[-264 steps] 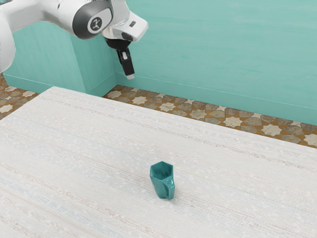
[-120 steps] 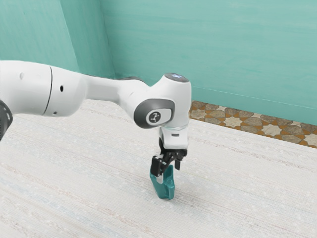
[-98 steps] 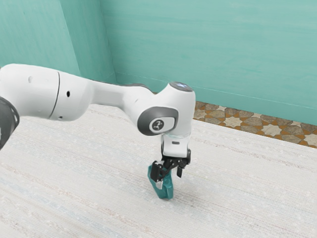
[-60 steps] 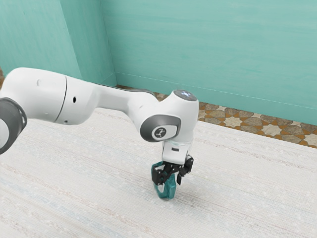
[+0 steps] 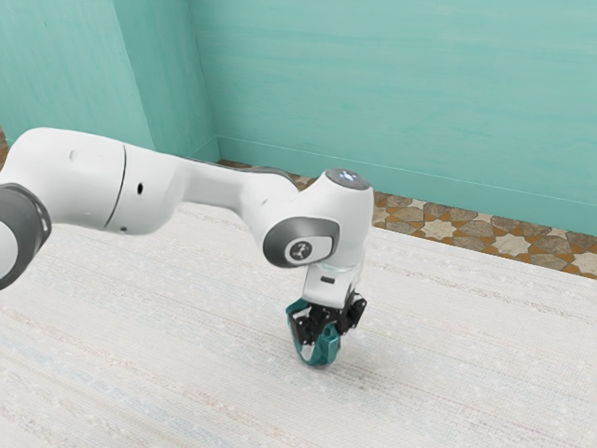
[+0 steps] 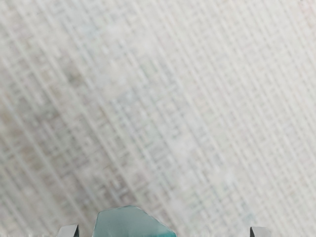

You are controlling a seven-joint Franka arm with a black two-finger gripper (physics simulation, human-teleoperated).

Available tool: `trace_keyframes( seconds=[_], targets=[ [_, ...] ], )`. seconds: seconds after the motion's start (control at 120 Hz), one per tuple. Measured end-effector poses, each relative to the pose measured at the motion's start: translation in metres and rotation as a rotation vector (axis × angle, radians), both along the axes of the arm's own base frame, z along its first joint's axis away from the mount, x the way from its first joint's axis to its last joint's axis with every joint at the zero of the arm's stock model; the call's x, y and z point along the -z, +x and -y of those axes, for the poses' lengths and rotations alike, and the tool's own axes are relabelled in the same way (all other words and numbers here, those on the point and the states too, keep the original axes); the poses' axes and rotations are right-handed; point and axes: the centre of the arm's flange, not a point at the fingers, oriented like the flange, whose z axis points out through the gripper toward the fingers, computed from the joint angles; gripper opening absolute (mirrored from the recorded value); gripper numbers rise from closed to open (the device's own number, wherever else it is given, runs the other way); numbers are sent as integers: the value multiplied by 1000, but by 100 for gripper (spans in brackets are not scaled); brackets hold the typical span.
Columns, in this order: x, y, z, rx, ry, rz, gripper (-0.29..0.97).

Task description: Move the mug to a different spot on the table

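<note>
Now, spread hand (image 5: 326, 336) astride teal mug (image 5: 323, 354).

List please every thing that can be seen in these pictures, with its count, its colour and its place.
mug: one, teal, on the table near its middle, directly under the hand
table: one, whitish with fine grain lines, across the lower part of the exterior view
floor: one strip, brown and cream star-pattern tiles, between the table's far edge and the wall
wall: teal, behind the table, with a corner toward the exterior view's left
arm: one, white with grey joints, coming from the exterior view's left
hand: one, black, open, pointing down with the mug between its fingers
</note>
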Motion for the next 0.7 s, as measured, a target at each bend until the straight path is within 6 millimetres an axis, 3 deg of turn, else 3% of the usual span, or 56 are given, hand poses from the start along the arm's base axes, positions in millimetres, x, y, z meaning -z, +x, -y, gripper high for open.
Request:
trace_keyframes(
  seconds=[0.317, 0.4, 0.7],
  targets=[
    [-22, 3, -12, -12, -13, 28, 12],
    [-24, 4, -17, -18, -10, 28, 15],
    [-45, 13, -65, -66, 56, 77, 11]
  ],
)
